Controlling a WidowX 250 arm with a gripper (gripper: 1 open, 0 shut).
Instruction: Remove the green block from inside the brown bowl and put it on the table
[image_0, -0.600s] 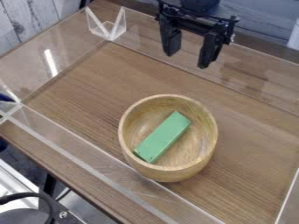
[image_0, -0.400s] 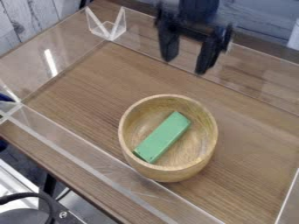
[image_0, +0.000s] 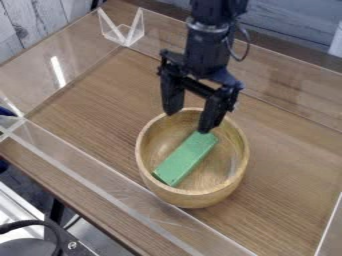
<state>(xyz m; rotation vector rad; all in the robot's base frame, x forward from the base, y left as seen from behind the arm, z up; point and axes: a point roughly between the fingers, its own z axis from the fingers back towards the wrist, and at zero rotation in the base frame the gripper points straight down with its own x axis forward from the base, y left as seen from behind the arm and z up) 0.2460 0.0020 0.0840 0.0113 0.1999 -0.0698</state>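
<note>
In the single camera view, your gripper (image_0: 191, 107) hangs just above the far rim of the brown bowl (image_0: 230, 178), a little above the centre of the frame, pointing steeply down. Its fingers (image_0: 210, 115) stand wide apart and hold nothing.

The green block (image_0: 185, 158) lies flat on the bowl's floor, running from lower left to upper right in the frame. Its upper end sits just below the fingers, though I judge they are not touching it yet.

To do the grasp well, bring the gripper over the middle of the block, not its end. Turn the wrist so the fingers straddle the narrow width, one on each long side (they look roughly so lined up already, but check). Go down slowly, because the thick bowl wall is near and a finger catching it would shove the bowl across the tabletop (image_0: 107, 90).

Close only once both fingers are below the block's top face. There is bare tabletop to the left of the bowl for setting it down.
</note>
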